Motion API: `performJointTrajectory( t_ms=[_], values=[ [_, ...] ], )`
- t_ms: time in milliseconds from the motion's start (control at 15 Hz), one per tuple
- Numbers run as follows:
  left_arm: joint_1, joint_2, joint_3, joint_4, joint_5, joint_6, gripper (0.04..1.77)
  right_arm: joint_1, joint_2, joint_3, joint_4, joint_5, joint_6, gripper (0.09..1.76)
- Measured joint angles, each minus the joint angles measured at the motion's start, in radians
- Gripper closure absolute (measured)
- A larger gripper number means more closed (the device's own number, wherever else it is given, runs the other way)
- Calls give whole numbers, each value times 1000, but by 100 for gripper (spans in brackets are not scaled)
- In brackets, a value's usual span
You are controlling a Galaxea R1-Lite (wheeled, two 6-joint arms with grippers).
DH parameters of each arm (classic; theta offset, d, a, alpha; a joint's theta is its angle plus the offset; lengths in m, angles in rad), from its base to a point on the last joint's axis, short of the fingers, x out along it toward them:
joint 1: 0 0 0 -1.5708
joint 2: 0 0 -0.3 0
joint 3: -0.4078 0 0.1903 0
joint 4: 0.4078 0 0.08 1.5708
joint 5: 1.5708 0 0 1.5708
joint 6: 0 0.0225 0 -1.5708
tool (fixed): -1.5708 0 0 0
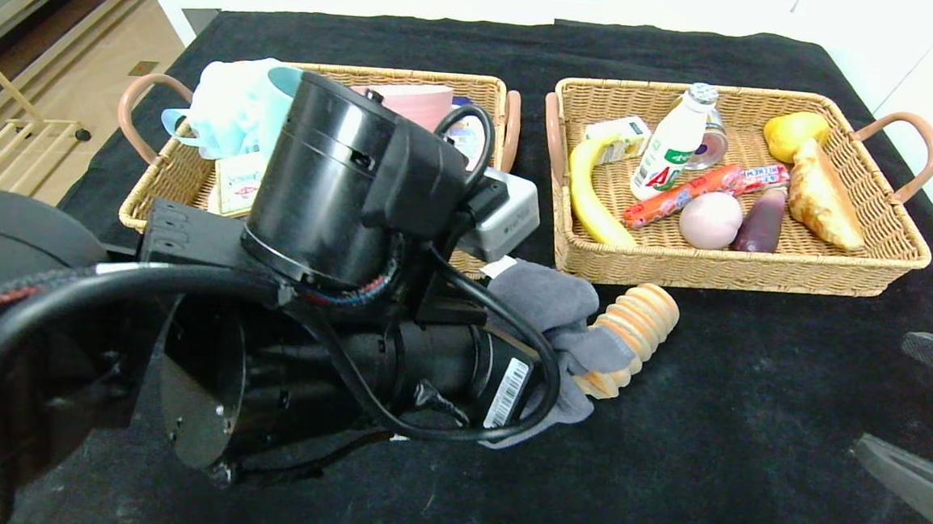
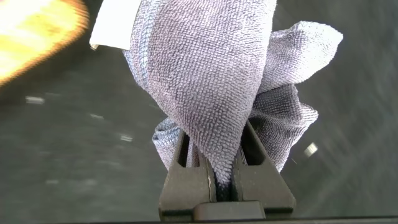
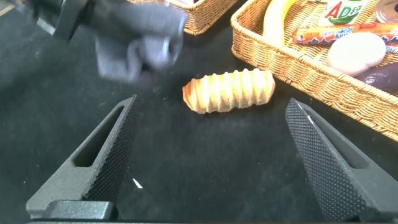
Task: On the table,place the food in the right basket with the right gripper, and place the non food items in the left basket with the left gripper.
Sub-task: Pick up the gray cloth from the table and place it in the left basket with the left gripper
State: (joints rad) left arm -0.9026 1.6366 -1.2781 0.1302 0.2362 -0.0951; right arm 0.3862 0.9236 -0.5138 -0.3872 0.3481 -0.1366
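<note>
Now, surface: black cloth-covered table (image 1: 747, 441), pale walls behind.
Left gripper (image 2: 225, 177): clamped on grey cloth (image 2: 211, 81), above table.
Right gripper (image 3: 211, 162): spread wide, empty.
Ridged bread roll (image 1: 633, 325): on table, before right basket (image 1: 725, 266).

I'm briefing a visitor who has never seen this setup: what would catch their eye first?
The left tool, shut on a grey cloth, with its bulky black arm filling the near left of the table. Next, a ridged bread roll lying alone on the black cloth, in front of the right basket full of food. The right tool hangs open before it.
</note>
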Motion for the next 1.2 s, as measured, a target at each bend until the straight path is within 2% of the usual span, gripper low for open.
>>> performJointTrajectory(
  t_ms=[467,933,1200],
  values=[
    [116,-8,-141,-9,53,5,159,0,1,1,0,-1,-1,14],
    [244,22,-188,-195,80,74,159,0,1,4,-3,-1,-1,14],
    [289,56,-214,-259,117,117,159,1,1,5,-3,-1,-1,14]
  ],
)
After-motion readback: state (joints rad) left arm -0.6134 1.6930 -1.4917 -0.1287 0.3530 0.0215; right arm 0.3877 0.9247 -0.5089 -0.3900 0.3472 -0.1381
